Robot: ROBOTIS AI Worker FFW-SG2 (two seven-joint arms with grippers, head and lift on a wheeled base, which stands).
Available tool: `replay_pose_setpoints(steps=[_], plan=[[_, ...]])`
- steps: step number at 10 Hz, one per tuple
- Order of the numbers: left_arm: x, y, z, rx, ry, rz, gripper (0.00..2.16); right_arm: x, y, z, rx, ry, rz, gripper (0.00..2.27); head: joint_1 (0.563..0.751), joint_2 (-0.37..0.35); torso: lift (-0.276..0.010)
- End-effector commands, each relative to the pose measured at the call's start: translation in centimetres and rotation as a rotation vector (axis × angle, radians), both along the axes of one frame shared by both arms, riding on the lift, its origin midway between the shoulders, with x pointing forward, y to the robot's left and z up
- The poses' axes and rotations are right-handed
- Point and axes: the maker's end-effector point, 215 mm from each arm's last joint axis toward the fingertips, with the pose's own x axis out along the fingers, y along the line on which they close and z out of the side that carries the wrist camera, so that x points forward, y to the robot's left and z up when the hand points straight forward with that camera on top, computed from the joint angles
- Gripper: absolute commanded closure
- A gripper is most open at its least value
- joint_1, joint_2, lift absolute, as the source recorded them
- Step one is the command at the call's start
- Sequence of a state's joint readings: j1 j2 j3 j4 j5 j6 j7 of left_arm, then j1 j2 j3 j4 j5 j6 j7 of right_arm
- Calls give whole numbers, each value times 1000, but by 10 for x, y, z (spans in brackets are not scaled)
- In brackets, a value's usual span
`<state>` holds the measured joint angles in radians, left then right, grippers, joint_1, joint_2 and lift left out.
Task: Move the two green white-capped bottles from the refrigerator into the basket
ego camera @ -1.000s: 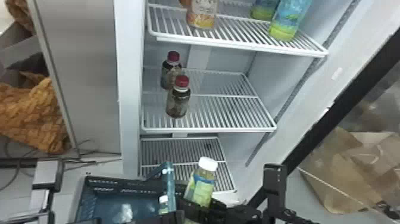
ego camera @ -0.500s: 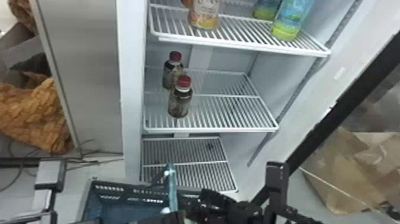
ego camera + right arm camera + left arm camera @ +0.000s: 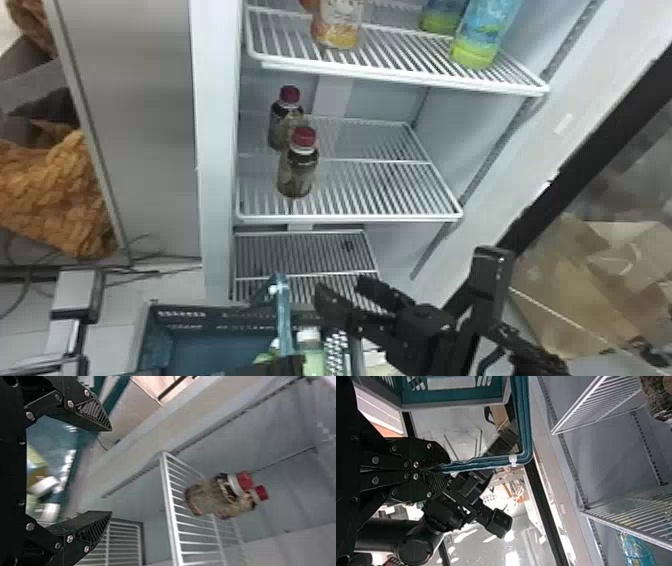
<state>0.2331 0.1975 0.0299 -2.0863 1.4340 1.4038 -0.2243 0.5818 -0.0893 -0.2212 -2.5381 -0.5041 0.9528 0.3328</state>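
Right hand [image 3: 341,290] open; left hand [image 3: 292,364] grips basket handle [image 3: 283,320]; bottles [image 3: 314,357] inside partly hidden

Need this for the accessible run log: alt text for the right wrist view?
The right gripper's two black fingers are open, with white-capped bottles in the teal basket beyond. Two red-capped bottles stand on a white wire refrigerator shelf.

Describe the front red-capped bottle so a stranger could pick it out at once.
Inside the open refrigerator, find the middle wire shelf. On its left side stands a dark, red-capped bottle, nearer the shelf's front edge than its red-capped twin behind.
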Motion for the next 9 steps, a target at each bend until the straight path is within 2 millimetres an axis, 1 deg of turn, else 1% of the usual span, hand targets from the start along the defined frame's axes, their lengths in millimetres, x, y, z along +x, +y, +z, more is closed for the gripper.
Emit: replay_pose_setpoints(steps=[1,3,4,5,6,7,9], plan=[[0,0,0,1,-1,0,1134,14,-13,22,-32,-90,-40,335,695,-325,-263],[0,-1,1,0,-3,-2,1134,29,-26,57,-57,-235,-97,334,695,-349,-263],[0,-2,1,-2,-3,-4,1134,32,-29,65,-55,-272,-117,334,695,-350,-263],[0,-1,0,0,0,-3,1134,38,-39,80,-72,-345,-150,334,695,-350,-263],[0,0,0,0,-1,-2,1134,40,-42,91,-74,-395,-169,337,695,-350,-263],[0,-1,0,-1,-1,-1,1134,43,-46,89,-69,-405,-186,340,695,-350,-263],[0,-1,0,-2,1,-1,1134,48,-53,103,-79,-484,-217,348,695,-350,-263]])
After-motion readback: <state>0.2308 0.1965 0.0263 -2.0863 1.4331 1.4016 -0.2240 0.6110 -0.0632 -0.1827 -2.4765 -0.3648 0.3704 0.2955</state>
